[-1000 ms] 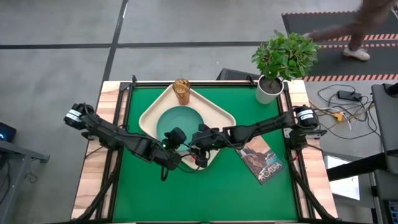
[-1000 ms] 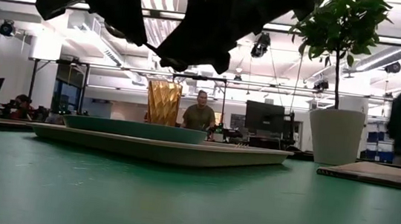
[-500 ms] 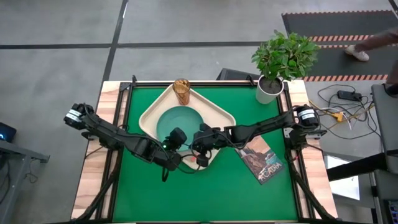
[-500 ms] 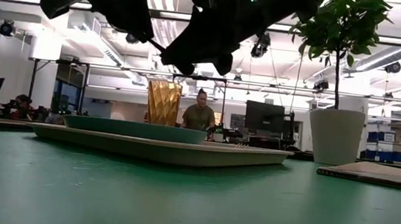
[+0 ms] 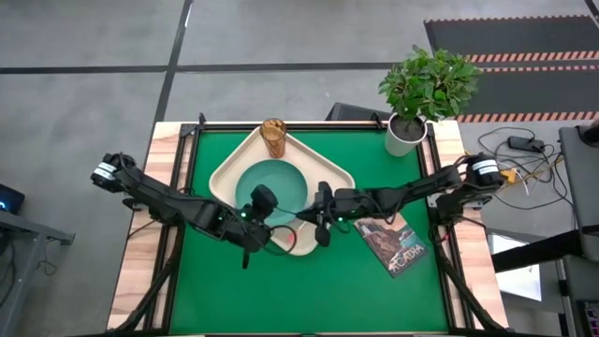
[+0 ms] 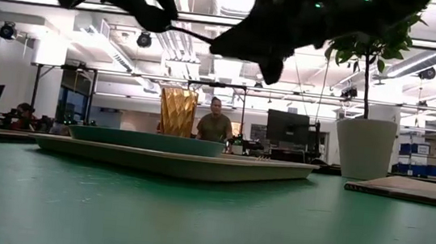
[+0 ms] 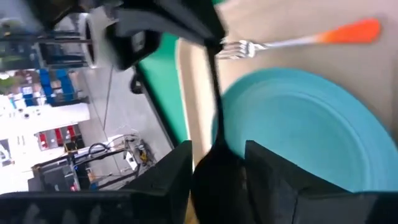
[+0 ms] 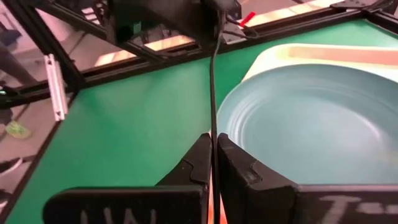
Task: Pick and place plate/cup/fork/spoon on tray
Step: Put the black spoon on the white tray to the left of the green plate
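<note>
both sets of fingers meet at the spoon (image 8: 212, 74) above the tray (image 5: 329, 170): right fingers (image 8: 214, 163) clenched on its handle, left fingers (image 7: 214, 177) parted around its bowl. below lie the plate (image 5: 276, 183), fork (image 7: 292, 41) and cup (image 5: 272, 137).

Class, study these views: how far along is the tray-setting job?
Done: the plate, cup and fork sit on the tray. In hand: the spoon hangs above the tray, its handle pinched in the shut right claw, its bowl at the left claw. Left: laying the spoon on the tray.
</note>
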Robot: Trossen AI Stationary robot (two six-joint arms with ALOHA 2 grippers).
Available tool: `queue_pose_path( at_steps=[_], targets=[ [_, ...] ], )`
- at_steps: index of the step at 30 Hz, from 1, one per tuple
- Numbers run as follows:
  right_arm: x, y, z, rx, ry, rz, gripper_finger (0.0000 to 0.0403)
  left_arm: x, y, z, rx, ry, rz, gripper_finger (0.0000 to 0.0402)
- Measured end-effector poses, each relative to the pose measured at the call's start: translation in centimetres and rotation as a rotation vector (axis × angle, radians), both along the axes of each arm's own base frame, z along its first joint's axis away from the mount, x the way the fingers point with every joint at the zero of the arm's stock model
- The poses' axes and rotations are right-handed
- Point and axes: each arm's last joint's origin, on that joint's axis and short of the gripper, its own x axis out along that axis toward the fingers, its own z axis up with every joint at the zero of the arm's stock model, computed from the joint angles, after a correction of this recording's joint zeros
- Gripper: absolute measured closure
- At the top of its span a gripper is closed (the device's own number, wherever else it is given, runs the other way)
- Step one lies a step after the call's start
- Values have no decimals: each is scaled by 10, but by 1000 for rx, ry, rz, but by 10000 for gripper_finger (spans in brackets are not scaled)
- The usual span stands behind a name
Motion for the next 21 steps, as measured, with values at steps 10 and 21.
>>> queue_pose_path(
  at_steps=[10, 21],
  targets=[
    [-15, 1, -11, 21, -77, 2, 395, -6, 6, 30, -68, -207, 19, 271],
    [-45, -3, -24, 20, -293, -63, 395, -25, 14, 45, -345, -535, 247, 272]
  ],
)
